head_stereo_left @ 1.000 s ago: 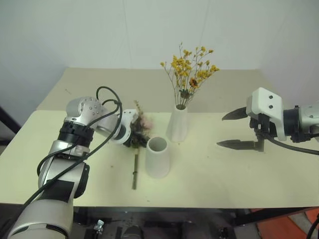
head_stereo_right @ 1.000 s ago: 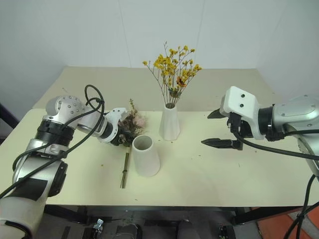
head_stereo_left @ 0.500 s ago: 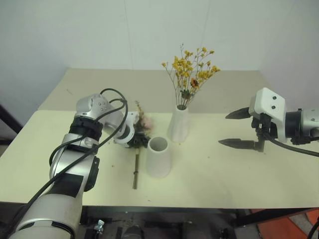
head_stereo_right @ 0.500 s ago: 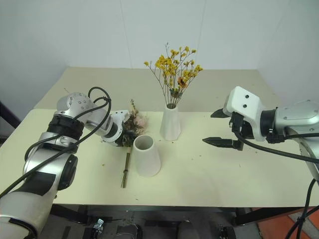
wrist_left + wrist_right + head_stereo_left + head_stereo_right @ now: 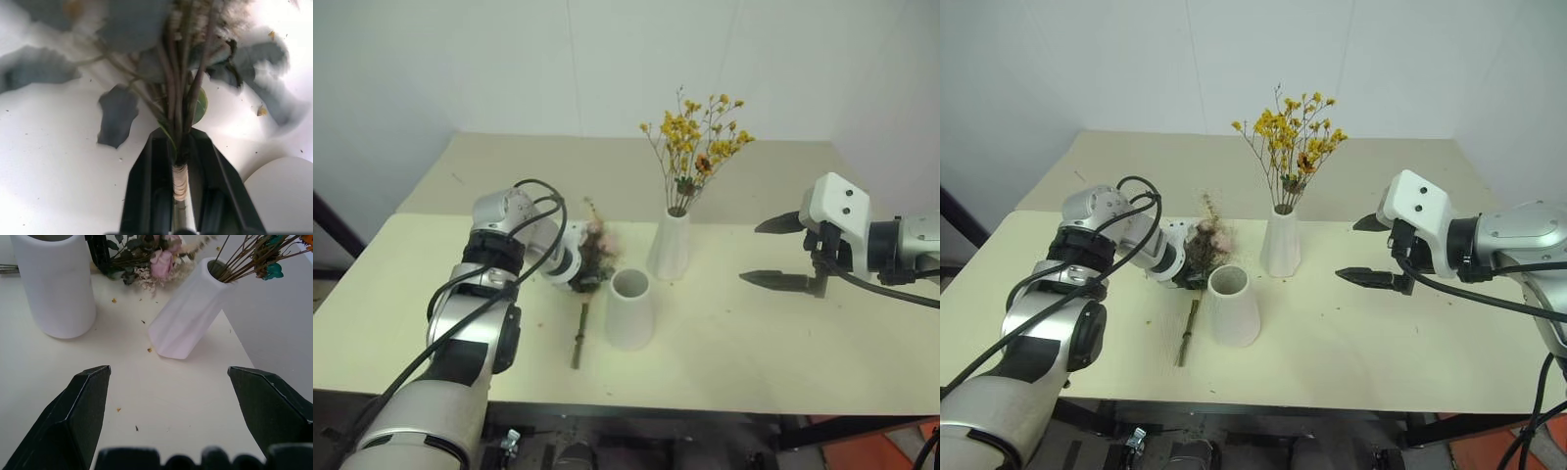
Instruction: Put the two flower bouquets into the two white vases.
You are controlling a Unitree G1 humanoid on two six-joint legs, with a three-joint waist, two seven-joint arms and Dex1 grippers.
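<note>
The pink rose bouquet (image 5: 595, 247) lies on the table with its long stem (image 5: 578, 333) pointing toward the front edge. My left gripper (image 5: 575, 278) is shut on that stem just below the leaves; the left wrist view shows both black fingers (image 5: 146, 191) pressed against the bound stem (image 5: 179, 182). Just right of it stands the short wide white vase (image 5: 629, 311), holding nothing. The yellow bouquet (image 5: 698, 137) stands in the tall slim vase (image 5: 671, 247) behind it. My right gripper (image 5: 750, 254) hovers open above the table, to the right of both vases.
Small dried petals and crumbs are scattered on the cream table (image 5: 783, 343) around the vases. A white wall rises behind the far edge. The right wrist view shows the short vase (image 5: 54, 284) and the tall vase (image 5: 188, 318) ahead of my open fingers.
My left gripper has shut on the rose bouquet's stem, and that arm has swung in a little toward the vases. The right gripper has stayed in place.
</note>
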